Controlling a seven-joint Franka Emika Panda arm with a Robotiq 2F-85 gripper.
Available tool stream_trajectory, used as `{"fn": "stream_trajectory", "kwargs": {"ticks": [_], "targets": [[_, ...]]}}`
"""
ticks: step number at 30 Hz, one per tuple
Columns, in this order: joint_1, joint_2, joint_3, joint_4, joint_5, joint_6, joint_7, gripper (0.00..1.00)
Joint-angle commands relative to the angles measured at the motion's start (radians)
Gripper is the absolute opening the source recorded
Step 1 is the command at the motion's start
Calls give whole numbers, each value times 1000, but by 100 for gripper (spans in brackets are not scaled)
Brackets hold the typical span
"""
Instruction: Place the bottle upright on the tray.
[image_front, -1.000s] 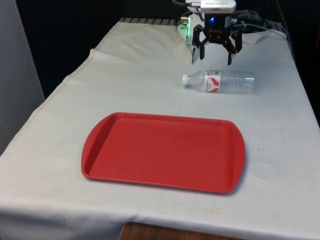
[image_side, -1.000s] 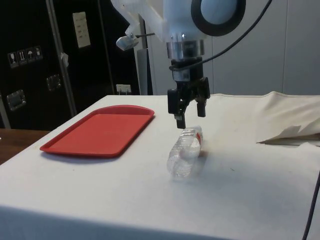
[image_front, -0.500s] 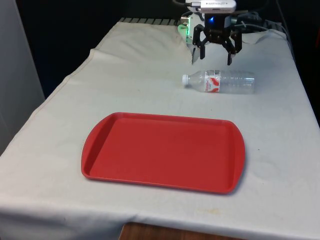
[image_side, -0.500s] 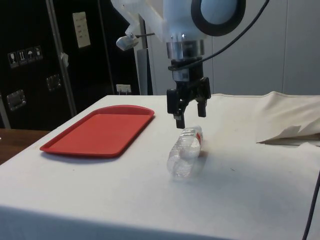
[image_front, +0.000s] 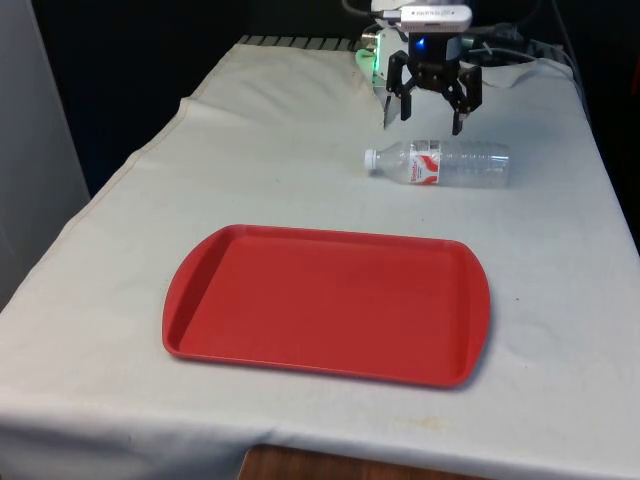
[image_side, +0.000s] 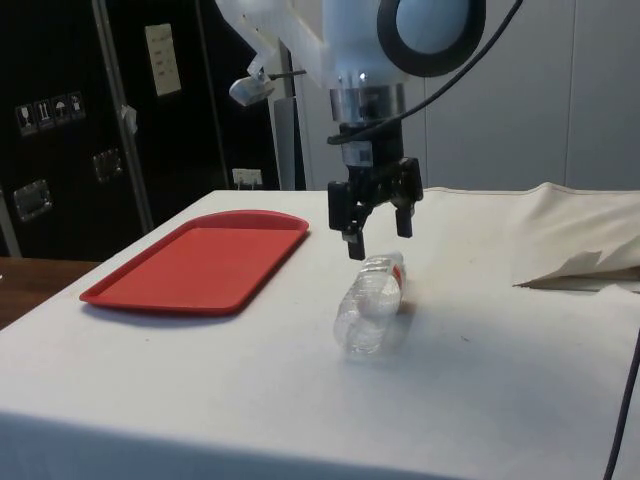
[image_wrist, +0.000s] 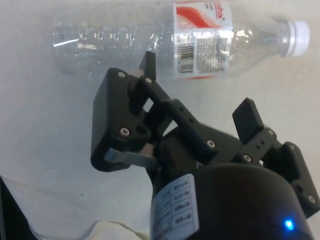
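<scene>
A clear plastic bottle (image_front: 440, 163) is lying on its side on the cloth-covered surface (image_front: 280, 170), its white cap pointing toward the front view's left, well apart from the red tray (image_front: 325, 303) nearer the camera. The gripper (image_front: 430, 113) is hovering just above the bottle, its fingers (image_wrist: 150, 65) spread wide and gripping nothing.
</scene>
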Motion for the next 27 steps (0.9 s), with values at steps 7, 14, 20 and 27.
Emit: {"fn": "stream_trajectory", "kwargs": {"ticks": [7, 14, 20, 27], "targets": [[-1, 7, -1, 1, 6, 9, 57, 100], [-2, 9, -1, 1, 6, 10, 102, 100], [-3, 9, -1, 0, 5, 10, 140, 100], [-4, 12, -1, 1, 5, 11, 192, 100]]}}
